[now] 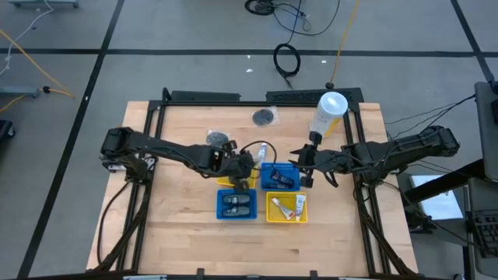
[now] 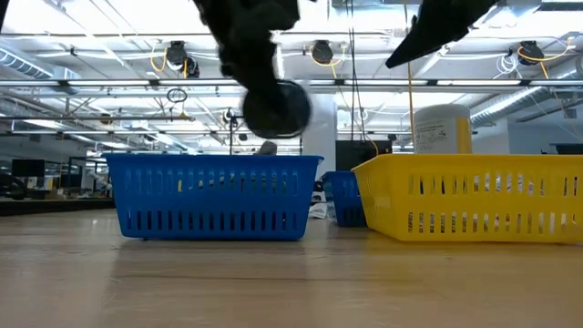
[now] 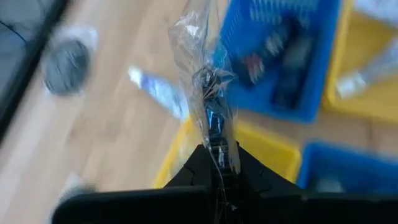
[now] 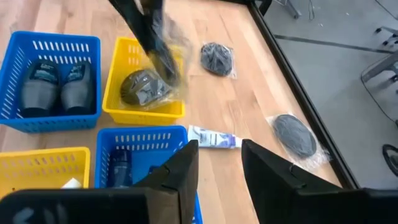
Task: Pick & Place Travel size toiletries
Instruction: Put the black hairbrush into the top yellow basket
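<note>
A round grey packet point(image 4: 144, 87) in crinkly clear wrap hangs over the yellow tray point(image 4: 116, 111), upper centre of the right wrist view. It looks light, floppy and slippery, best pinched by the wrap's edge. The left gripper point(image 3: 214, 158) is clenched on that wrap. The right gripper point(image 4: 219, 163) stands parted, empty.
</note>
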Motion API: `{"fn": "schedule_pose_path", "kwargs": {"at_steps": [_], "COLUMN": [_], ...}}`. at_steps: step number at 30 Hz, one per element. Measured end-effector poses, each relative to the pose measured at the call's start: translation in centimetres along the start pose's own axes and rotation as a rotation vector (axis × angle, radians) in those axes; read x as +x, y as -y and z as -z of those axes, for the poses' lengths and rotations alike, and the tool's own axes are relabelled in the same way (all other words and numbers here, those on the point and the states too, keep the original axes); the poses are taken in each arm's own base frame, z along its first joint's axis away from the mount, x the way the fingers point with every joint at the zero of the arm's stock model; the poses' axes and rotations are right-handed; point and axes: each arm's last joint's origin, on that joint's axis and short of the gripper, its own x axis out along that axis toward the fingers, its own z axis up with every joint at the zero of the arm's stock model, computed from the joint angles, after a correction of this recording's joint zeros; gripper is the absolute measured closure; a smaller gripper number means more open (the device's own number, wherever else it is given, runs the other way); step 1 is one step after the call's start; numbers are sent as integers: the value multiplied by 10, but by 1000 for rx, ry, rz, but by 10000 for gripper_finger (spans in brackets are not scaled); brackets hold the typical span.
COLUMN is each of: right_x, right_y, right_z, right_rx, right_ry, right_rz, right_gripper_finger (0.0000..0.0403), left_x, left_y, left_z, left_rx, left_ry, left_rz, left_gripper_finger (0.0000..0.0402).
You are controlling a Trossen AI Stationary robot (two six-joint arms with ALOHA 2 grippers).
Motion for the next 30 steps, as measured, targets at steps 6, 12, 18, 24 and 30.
{"fn": "schedule_pose_path", "kwargs": {"at_steps": [6, 12, 18, 24, 30], "right_x": [0, 0, 0, 0, 0], "right_y": [0, 0, 0, 0, 0], "right_z": [0, -1, -1, -1, -1], "right_rx": [2, 4, 16, 17, 17], "right_ry": [4, 9, 9, 10, 10], "right_rz": [0, -1, -5, -5, -6], "right_gripper_finger": [291, 289, 293, 291, 293], "left_x": [-12, -6, 8, 20, 27], "left_y": [-7, -11, -26, -39, -40], "left_z": [9, 13, 21, 32, 38], "left_rx": [37, 128, 115, 79, 105], "left_ry": [-110, -177, -222, -277, -279], "left_rz": [69, 209, 192, 205, 289], "left_gripper_finger": [391, 382, 391, 376, 391]}}
